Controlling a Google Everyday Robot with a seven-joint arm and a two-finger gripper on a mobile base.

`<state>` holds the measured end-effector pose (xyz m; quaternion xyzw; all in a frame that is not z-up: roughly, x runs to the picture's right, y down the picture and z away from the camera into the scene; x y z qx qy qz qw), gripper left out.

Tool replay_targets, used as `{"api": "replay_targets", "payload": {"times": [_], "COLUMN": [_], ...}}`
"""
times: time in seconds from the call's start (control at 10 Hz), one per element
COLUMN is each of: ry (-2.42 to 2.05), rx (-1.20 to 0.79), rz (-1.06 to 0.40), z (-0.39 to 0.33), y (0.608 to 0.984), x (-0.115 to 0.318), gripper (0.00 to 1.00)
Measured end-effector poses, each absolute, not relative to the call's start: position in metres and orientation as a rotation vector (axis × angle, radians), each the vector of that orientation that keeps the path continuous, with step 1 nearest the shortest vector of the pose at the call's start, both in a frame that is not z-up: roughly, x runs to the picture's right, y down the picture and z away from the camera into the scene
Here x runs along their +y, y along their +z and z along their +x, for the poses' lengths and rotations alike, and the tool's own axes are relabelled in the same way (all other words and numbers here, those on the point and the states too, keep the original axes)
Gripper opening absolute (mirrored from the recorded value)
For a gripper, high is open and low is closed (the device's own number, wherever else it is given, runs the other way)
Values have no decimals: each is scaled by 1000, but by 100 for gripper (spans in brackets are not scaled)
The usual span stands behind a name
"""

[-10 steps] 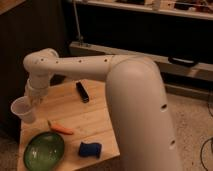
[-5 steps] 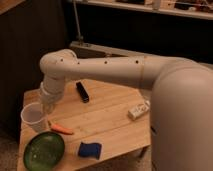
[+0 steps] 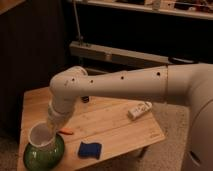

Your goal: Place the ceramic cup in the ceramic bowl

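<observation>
The whitish ceramic cup [image 3: 40, 136] is tilted with its open rim toward the camera, right over the green ceramic bowl [image 3: 36, 158] at the near left corner of the wooden table [image 3: 115, 122]. My gripper [image 3: 52, 129] is at the end of the white arm [image 3: 115, 87], holding the cup by its upper edge. The cup overlaps the bowl's upper rim; I cannot tell whether it touches the bowl.
An orange carrot-like object [image 3: 66, 132] lies just right of the cup. A small blue object [image 3: 89, 149] sits near the table's front edge. A white remote-like device [image 3: 139, 109] lies at the right. A dark object [image 3: 85, 99] is partly hidden behind the arm.
The arm has carried the cup from above the table's left edge forward until it is over the green bowl.
</observation>
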<state>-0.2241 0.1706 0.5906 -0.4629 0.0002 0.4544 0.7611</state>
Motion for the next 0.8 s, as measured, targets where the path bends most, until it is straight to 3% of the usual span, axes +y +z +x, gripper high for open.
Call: {"api": "replay_targets", "payload": {"times": [0.8], "ry": [879], "rx": [-4], "rz": [-1002], "z": [-271], "y": [627], "x": [222], "gripper": [17]}}
